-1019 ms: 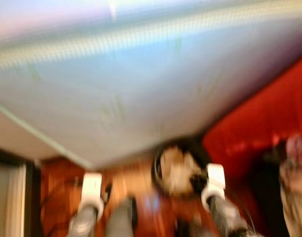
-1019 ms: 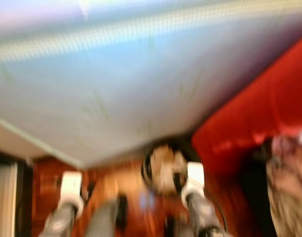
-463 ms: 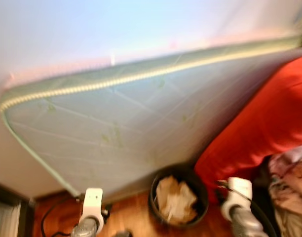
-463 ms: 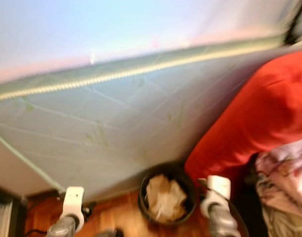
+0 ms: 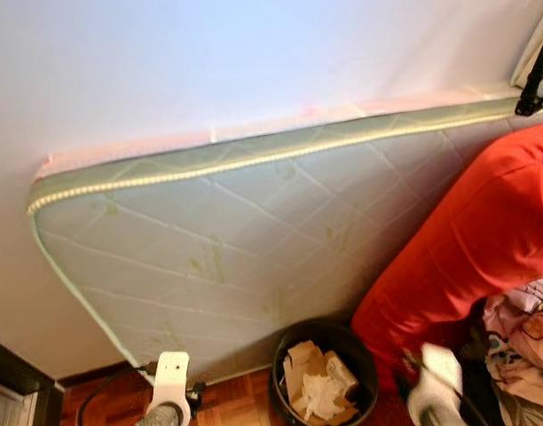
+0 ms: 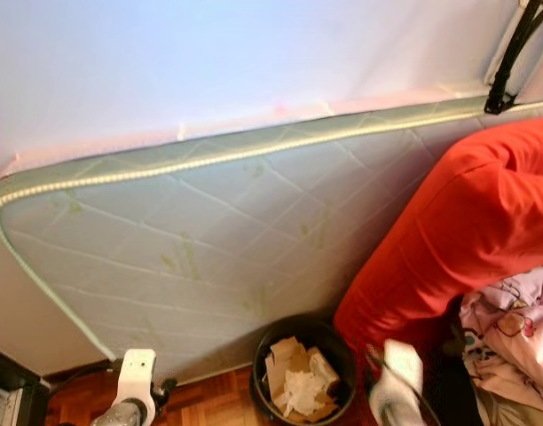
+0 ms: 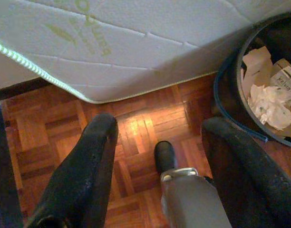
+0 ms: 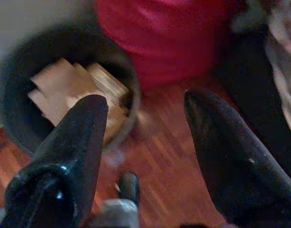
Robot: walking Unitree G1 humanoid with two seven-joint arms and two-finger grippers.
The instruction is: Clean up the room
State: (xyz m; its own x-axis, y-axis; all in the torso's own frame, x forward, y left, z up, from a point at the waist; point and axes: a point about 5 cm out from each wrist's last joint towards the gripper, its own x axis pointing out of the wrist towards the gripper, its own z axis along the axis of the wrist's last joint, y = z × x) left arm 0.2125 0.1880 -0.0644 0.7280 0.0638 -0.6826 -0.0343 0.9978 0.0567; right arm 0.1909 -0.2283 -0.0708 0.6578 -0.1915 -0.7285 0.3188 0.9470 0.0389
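Both hands, left hand point(image 7: 155, 142) and right hand point(image 8: 143, 128), hang spread and empty over the parquet floor point(image 7: 145, 118) beside the paper-filled bin point(image 5: 325, 382), likely between pickups.

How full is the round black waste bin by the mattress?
Partly full. The round black waste bin holds cardboard pieces and crumpled white paper piled below its rim; the dark inner wall shows above them.
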